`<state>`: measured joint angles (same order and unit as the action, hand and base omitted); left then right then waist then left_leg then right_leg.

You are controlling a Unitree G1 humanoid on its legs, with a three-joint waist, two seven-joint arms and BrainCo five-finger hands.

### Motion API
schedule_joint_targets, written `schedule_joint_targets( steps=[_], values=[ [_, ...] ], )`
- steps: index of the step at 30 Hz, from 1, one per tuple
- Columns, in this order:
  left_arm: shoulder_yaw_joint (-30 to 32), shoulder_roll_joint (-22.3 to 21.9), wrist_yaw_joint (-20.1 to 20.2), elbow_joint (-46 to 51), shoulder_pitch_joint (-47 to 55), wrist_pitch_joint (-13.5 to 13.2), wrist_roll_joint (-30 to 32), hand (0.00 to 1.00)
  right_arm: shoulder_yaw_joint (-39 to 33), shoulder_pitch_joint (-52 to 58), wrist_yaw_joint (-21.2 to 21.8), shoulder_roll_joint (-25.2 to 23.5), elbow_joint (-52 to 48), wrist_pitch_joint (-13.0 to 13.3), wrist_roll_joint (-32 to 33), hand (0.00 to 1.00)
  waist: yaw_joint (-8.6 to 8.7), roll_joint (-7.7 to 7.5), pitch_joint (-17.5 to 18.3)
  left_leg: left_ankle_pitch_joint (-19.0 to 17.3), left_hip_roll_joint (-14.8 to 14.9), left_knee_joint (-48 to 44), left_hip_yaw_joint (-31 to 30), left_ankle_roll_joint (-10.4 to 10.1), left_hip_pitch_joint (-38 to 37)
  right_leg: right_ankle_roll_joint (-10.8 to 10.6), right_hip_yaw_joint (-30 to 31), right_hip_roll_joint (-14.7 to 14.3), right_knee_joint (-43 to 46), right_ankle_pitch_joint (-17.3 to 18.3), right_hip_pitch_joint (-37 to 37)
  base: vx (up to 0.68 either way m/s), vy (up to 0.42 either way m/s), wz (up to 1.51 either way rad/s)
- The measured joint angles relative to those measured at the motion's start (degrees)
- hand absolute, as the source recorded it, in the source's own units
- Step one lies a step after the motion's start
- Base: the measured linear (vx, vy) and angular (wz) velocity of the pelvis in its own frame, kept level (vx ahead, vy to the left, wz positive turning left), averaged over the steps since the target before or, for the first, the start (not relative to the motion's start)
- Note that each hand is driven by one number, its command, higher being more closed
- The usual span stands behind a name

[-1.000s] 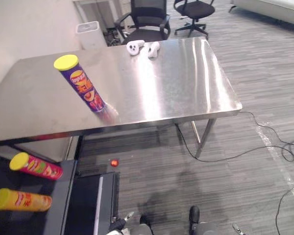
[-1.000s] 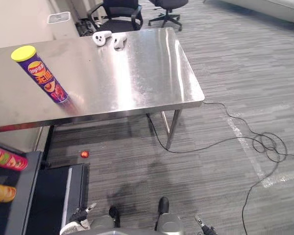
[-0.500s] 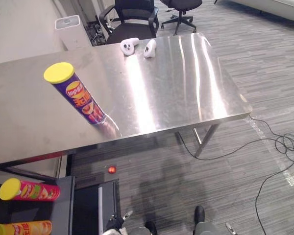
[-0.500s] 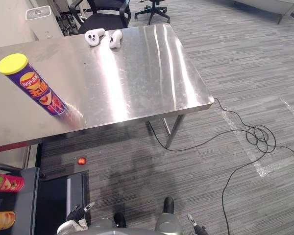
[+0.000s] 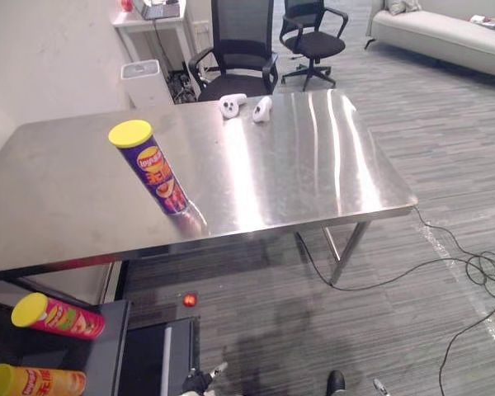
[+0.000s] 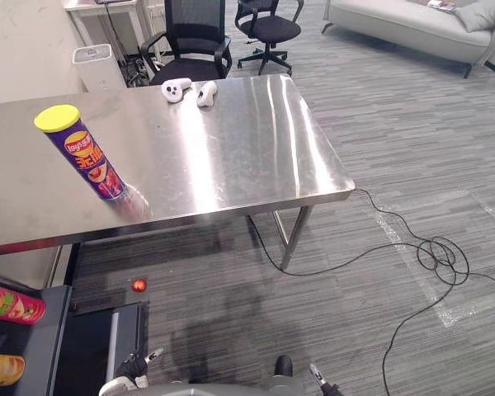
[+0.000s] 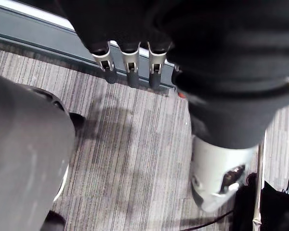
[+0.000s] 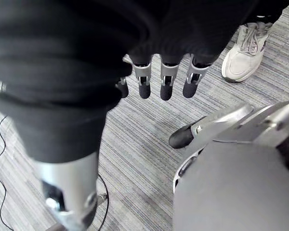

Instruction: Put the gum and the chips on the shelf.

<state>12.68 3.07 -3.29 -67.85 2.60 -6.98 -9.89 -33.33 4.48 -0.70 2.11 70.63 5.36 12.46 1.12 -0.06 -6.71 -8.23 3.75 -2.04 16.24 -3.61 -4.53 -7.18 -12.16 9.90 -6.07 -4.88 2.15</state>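
The purple chips can (image 5: 153,167) stands on its base on the steel bench (image 5: 297,165), in the part at the robot's left and near the front edge. Its yellow lid (image 5: 130,133) is up, so the long axis goes from the bench surface upward; in the head views it looks slanted, with the lid more to the left than the base. The label faces the robot: purple ground, a round yellow and red emblem near the top and a red and orange picture lower down. The writing is too small to read surely.

Two white controllers (image 5: 246,106) lie just beside each other near the far edge of the bench, well apart from the can.

Below the bench's left end is a dark shelf (image 5: 114,346). Two more cans stand upright there, one pink (image 5: 59,317) and one orange (image 5: 35,382). Both have the yellow lid up and the long axis upright. A small red thing (image 5: 189,299) lies on the floor near the shelf.

The left hand (image 7: 131,65) hangs low over the floor; its fingers are straight, a little apart, and hold nothing. The right hand (image 8: 166,77) hangs the same way, fingers (image 8: 143,79) loose and empty. A person's light shoe (image 8: 243,53) stands on the floor past the right hand.
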Motion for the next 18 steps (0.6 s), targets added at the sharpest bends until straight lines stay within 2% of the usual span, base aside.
schedule_joint_targets(
  steps=[6,12,16,18],
  values=[
    [0.0,0.2,0.6,-0.4,0.0,0.0,0.0,0.00,0.0,0.4,0.0,0.0,0.0,0.0,0.0,0.00,0.02,-0.27,0.3,0.3,0.0,0.2,-0.8,-0.1,-0.4,0.0,-0.5,-0.1,0.0,0.0,0.3,-0.01,-0.018,0.04],
    [0.1,0.8,1.2,-0.6,0.0,0.0,0.0,0.00,0.0,0.4,0.1,-0.1,0.2,0.0,0.1,0.00,0.05,-1.19,0.9,0.5,-0.2,0.9,-1.4,0.0,-0.7,0.0,-1.6,0.0,-0.1,0.0,0.6,0.00,0.000,0.05],
    [0.5,0.9,1.2,-0.9,0.0,0.0,0.0,0.00,-0.9,0.2,0.4,-0.2,0.3,0.1,5.1,0.00,0.11,-1.34,1.0,0.6,-0.4,1.0,-2.5,0.0,-0.7,0.0,-3.1,0.2,-0.1,0.0,1.2,-0.01,-0.005,0.14],
    [1.6,0.8,1.2,-0.9,0.0,0.0,0.0,0.00,-3.8,-0.1,0.4,0.0,0.3,0.2,8.2,0.00,0.01,-1.35,1.0,0.7,-0.5,1.2,-2.9,0.2,-0.5,0.0,-3.6,0.3,-0.1,0.0,1.3,-0.02,-0.009,0.11]
  ],
)
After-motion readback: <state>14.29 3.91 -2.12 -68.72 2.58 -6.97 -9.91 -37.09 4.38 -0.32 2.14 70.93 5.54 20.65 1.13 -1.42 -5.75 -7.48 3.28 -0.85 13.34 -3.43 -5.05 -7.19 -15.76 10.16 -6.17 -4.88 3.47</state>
